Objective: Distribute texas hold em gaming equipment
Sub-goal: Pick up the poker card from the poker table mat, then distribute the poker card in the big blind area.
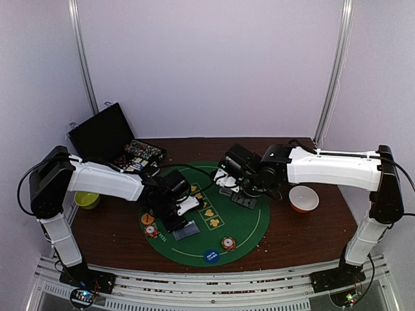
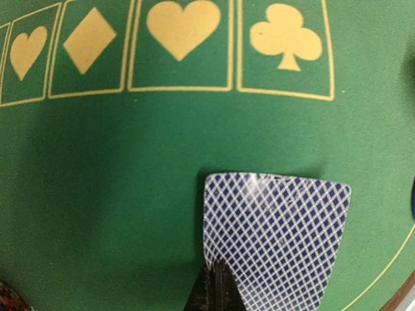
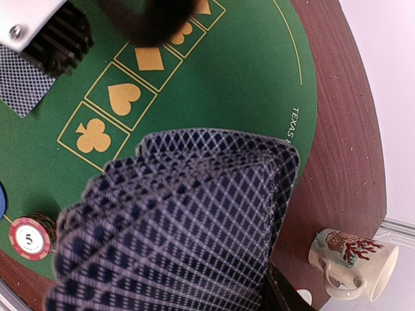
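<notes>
Playing card (image 2: 275, 243), face down on green mat (image 2: 97, 194), at 9 o'clock from club symbol (image 2: 285, 42); left gripper (image 2: 217, 288) clenched at its far edge. Right gripper (image 3: 277, 291) grasps fanned cards (image 3: 175, 227).

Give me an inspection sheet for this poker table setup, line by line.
Surface: green poker mat on brown table.
Job's things: card fan; single card; chip stacks; blue disc.
Clutter: open black case, red-and-white bowl, yellow-green bowl, mug.
Grippers: left fingers shut at the single card's edge; right fingers hold the fan.
Cables: black cable loops off left arm.
Surroundings: white walls.
</notes>
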`<action>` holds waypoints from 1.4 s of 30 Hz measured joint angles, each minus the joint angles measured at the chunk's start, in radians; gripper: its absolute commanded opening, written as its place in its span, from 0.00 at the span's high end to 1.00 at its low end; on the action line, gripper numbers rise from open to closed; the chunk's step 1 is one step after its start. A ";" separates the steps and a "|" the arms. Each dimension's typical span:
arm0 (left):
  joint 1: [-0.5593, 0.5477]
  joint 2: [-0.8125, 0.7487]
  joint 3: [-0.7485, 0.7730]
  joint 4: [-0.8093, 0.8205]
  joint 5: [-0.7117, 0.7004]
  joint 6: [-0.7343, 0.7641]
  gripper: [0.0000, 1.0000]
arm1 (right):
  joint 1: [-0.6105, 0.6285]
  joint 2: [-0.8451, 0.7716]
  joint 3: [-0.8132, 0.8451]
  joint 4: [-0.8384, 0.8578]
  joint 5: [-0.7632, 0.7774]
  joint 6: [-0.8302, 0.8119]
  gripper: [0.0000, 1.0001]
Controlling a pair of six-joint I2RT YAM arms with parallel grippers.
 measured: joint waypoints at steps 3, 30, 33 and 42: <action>-0.025 0.000 0.000 0.008 0.004 -0.010 1.00 | 0.000 0.000 0.000 0.000 0.000 0.003 0.56; 0.248 -0.080 -0.029 -0.005 -0.081 0.224 1.00 | 0.000 -0.011 -0.021 0.010 0.000 0.000 0.57; 0.253 -0.053 -0.026 -0.005 -0.089 0.233 1.00 | 0.000 -0.011 -0.026 0.011 0.000 -0.001 0.57; 0.253 -0.026 0.054 -0.040 -0.099 0.218 0.37 | 0.000 -0.011 -0.027 0.013 -0.001 -0.009 0.57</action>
